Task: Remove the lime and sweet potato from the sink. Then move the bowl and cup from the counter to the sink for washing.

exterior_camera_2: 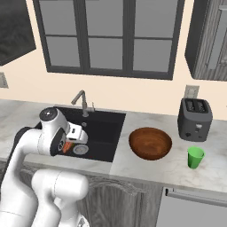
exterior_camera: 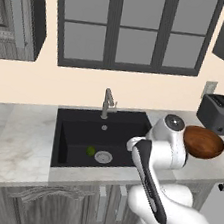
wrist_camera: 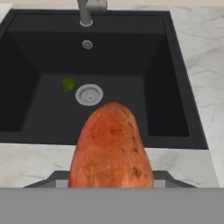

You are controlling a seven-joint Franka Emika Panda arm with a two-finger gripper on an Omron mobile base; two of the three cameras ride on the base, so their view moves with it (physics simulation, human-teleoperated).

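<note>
A kitchen with dark-framed windows above a light marbled surface (exterior_camera_2: 146, 170), into which a black sink (exterior_camera: 76, 129) is set beneath a grey faucet (exterior_camera: 107, 103). In the hand view the sweet potato (wrist_camera: 111, 148) fills the foreground, raised above the front edge of the sink and over the front strip of the surface; the hand (exterior_camera_2: 67, 146) is clamped on it, though its fingertips are hidden behind the tuber, and in the right base view a sliver of orange shows at the wrist. So the first removal looks to be under way: the sweet potato is up out of the basin but not yet set down anywhere. The lime (exterior_camera: 91, 151) lies on the sink floor just beside the round silver drain (exterior_camera: 103, 156), untouched. The wooden bowl (exterior_camera_2: 150, 142) sits on the surface to the right of the sink, with the green cup (exterior_camera_2: 195, 157) farther right toward the front edge, near a dark toaster (exterior_camera_2: 195, 119) at the back wall. Left to do, by my reading: place the sweet potato, fetch the lime, then carry bowl and cup into the sink.
</note>
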